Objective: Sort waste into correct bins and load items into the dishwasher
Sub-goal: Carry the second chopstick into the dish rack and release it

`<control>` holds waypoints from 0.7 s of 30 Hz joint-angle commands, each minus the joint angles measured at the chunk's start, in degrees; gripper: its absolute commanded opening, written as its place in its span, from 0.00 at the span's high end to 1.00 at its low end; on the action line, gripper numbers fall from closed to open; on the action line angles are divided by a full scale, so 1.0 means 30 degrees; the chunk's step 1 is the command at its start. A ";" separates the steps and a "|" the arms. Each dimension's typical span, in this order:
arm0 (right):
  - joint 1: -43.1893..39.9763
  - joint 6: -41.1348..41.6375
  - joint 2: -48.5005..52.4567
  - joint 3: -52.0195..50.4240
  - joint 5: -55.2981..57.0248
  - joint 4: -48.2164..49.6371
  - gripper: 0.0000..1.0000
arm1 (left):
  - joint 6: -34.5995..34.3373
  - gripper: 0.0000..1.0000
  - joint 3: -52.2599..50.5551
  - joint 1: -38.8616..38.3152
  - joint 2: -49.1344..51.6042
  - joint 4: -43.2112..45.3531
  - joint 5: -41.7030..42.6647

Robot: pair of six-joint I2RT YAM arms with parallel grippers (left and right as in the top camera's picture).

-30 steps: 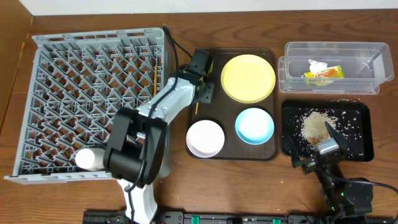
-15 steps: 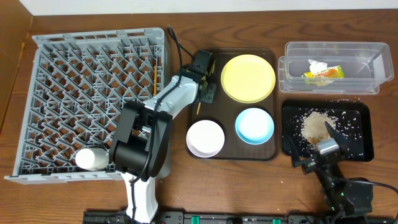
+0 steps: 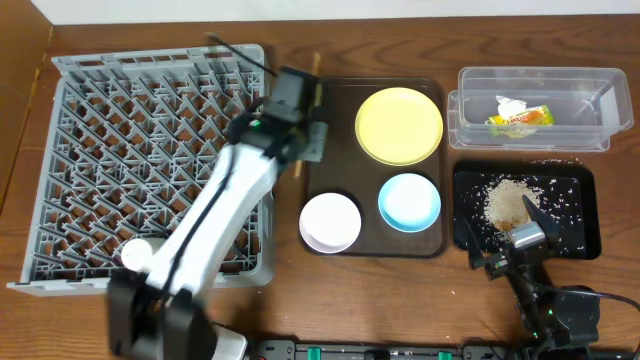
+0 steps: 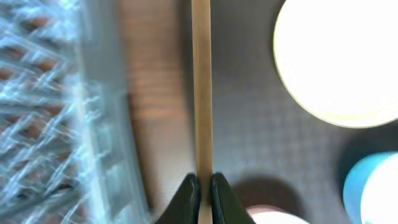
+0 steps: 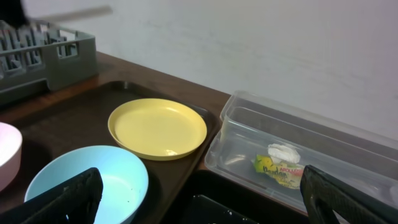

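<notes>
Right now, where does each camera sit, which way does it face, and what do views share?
Overhead: fixed above the table, looking straight down on dish rack and brown tray; both arms show.
Left wrist: on the left arm, looking down past the left tool, shut on a chopstick beside the rack.
Right wrist: low on the right arm, facing level toward the wall; the right tool, open, shows at bottom corners.
Shared: yellow plate and blue bowl appear in all three.

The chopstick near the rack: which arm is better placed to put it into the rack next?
Left. The left gripper is shut on the chopstick, right beside the edge of the grey rack. The right gripper hangs open over the black tray, far from both.
</notes>
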 commanded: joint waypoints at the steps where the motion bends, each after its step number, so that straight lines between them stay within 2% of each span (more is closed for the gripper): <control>1: -0.0284 -0.0204 -0.0102 -0.0080 -0.0095 0.0029 0.01 | 0.0197 0.92 0.0044 0.0590 -0.0714 -0.2047 -0.3519; 4: -0.0284 -0.0204 -0.0102 -0.0080 -0.0095 0.0029 0.01 | 0.0277 0.92 -0.0255 0.1202 -0.0386 -0.3155 -0.4393; 13: -0.0284 -0.0204 -0.0102 -0.0080 -0.0095 0.0029 0.01 | 0.0313 0.92 -0.1574 0.3191 0.1443 -0.2798 -0.4328; 19: -0.0284 -0.0204 -0.0102 -0.0080 -0.0095 0.0029 0.01 | 0.0335 0.92 -0.1574 0.3315 0.1843 -0.2718 -0.3993; 20: -0.0284 -0.0204 -0.0102 -0.0080 -0.0095 0.0029 0.01 | 0.0328 0.87 -0.1574 0.3315 0.1843 -0.2790 -0.3716; 21: -0.0284 -0.0204 -0.0102 -0.0080 -0.0095 0.0029 0.01 | 0.0321 0.76 -0.1559 0.3315 0.1778 -0.2929 -0.3548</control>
